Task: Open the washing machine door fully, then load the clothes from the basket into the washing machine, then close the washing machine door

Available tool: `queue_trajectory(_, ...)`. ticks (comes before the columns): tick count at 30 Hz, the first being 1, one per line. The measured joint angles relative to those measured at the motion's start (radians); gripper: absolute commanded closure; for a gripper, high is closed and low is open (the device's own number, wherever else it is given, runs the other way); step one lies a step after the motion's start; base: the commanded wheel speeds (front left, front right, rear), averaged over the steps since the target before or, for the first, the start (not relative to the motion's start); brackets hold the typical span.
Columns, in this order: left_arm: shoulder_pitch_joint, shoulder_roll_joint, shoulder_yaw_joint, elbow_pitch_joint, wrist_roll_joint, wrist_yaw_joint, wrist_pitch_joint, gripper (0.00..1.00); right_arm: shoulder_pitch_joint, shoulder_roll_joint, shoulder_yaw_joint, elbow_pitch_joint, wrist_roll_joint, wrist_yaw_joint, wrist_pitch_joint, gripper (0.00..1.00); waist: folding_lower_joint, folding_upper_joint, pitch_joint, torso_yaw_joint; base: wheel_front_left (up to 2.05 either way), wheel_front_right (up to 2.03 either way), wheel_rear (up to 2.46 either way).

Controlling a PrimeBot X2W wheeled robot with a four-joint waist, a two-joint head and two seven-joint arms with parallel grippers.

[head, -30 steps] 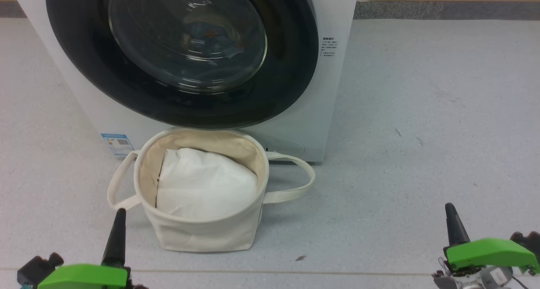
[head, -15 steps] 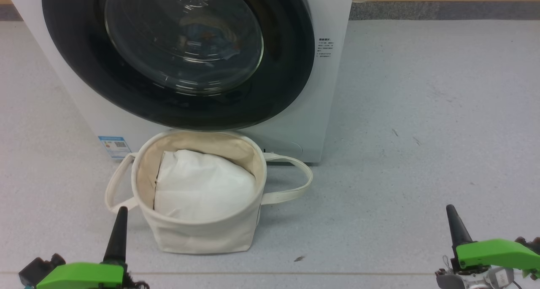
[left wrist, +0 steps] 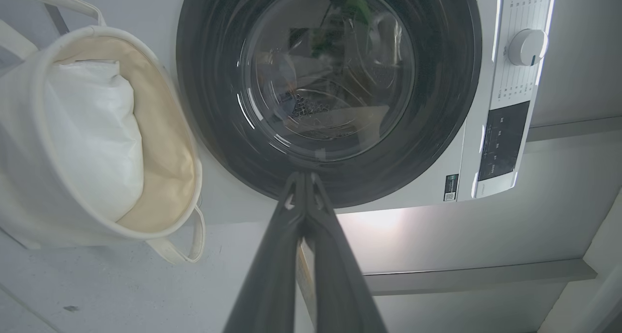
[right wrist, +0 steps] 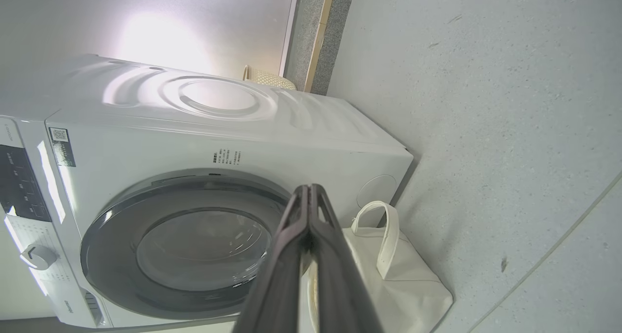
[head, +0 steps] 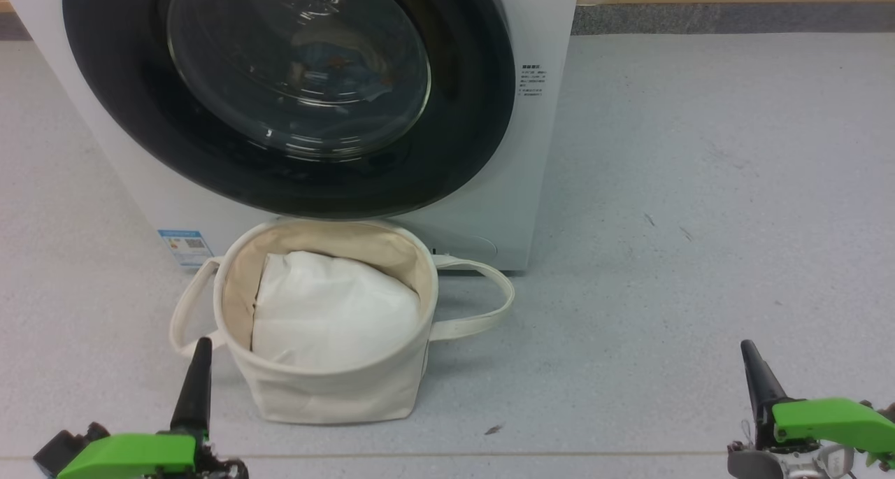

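**A:** From the head, we see the big round black-rimmed glass door [head: 280,94] of the white washing machine [head: 538,171]. It looks shut, with small blue and orange clothes [head: 339,58] behind the glass.

**B:** The round cream canvas basket [head: 335,388] sits just in front, with plain white padding [head: 328,311] inside.

**A:** Our left fingers [head: 196,388] and right fingers [head: 759,384] are low and point up. Each pair is pressed together, holding nothing.

**B:** From the left wrist, our fingers [left wrist: 277,255] aim at the door's rim. We think we should check it's tight all round.

**A:** From the right wrist, our fingers [right wrist: 282,265] point between door and basket.
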Motion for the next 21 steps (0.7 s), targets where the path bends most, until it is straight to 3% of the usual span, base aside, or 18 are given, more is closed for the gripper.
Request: queue_trajectory(21,0.000,-0.037,0.033,-0.034,-0.160,0.008,0.060,1.00,-0.005,0.017,-0.039,-0.008,0.222,0.000,0.060,1.00,0.0000,0.0000,-0.006,-0.015,0.00,0.00,0.00)
